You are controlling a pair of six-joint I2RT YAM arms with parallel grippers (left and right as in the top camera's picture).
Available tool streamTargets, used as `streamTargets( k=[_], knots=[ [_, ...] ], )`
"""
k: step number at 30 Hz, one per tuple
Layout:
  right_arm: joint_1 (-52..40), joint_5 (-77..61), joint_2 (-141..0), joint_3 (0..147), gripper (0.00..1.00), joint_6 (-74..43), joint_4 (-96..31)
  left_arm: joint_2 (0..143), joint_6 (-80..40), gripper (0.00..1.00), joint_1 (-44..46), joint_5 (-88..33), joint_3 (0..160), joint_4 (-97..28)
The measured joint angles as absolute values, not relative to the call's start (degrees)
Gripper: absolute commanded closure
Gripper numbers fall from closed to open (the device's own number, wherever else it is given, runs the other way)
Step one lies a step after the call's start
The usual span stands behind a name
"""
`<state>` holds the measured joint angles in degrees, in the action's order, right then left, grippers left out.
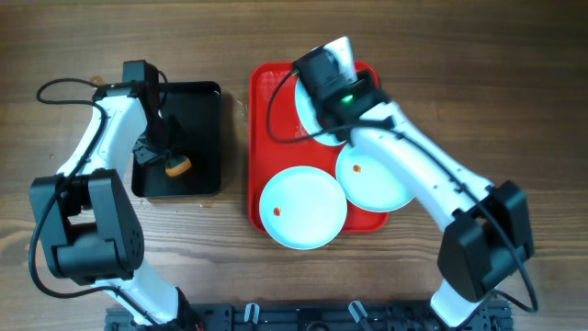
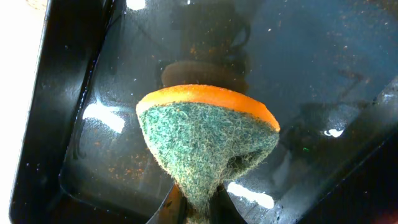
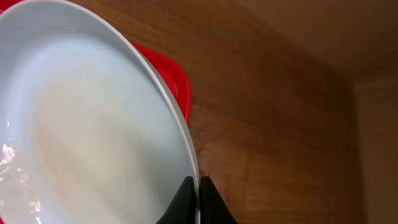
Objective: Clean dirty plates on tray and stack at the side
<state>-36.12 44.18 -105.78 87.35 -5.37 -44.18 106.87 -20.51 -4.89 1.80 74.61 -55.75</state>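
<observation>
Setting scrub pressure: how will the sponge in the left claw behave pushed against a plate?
The sponge probably squashes easily: it folds where the left claw pinches it. Its green scouring face looks rough, so it should drag rather than slip.

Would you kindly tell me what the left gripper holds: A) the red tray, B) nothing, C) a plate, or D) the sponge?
D: the left gripper is shut on the orange-and-green sponge over the black tray.
</observation>
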Motion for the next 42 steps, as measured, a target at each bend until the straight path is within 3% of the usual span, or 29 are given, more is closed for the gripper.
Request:
streamTargets(
  k=[9,10,11,42],
  knots=[
    [-44.9,59.0,-105.8,87.4,0.96,-4.8,-45.8,106.9,-19.9,0.43,-4.9,1.8,74.6,-55.9],
    [-45.4,59.8,-105.8,87.4,0.96,-4.8,-46.1,106.9,-19.9,0.07,-4.9,1.8,74.6,-55.9],
    [-45.6,60.5,-105.8,87.4,0.96,-4.8,-46.3,106.9,-20.1,0.0,-4.9,1.8,74.6,-55.9],
    [-45.7,62.1,-105.7,87.4,0.96,-6.4,-48.4,106.9,-20.0,0.0,-4.9,1.8,74.6,-55.9]
  ],
)
